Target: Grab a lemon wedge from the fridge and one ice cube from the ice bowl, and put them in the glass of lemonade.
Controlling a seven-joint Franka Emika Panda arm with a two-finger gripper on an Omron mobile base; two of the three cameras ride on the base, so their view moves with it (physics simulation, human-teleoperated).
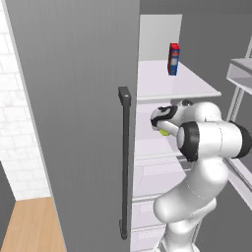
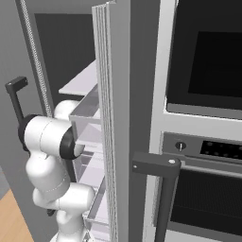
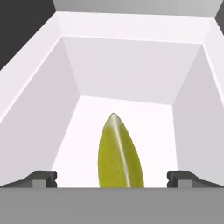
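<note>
Lemon wedge (image 3: 117,153) is seen lying on the white shelf inside the fridge (image 1: 74,123), directly ahead of the gripper (image 3: 112,178) and centred between its two finger tips, which are spread wide with nothing held. The step in hand is judged to be the approach for the grasp. To do it well, the hand should be carried straight forward so the wedge stays midway in the gap, and the fingers closed only once they flank its curved sides; the narrow, tapered shape could slip if it is pinched near the tip. From the left base view the wrist is shown reaching into the open fridge, with a sliver of yellow beneath it and a blue-and-red box (image 1: 173,59) on the shelf above. From the right base view, a black wall oven (image 2: 208,113) beside the fridge is revealed.
</note>
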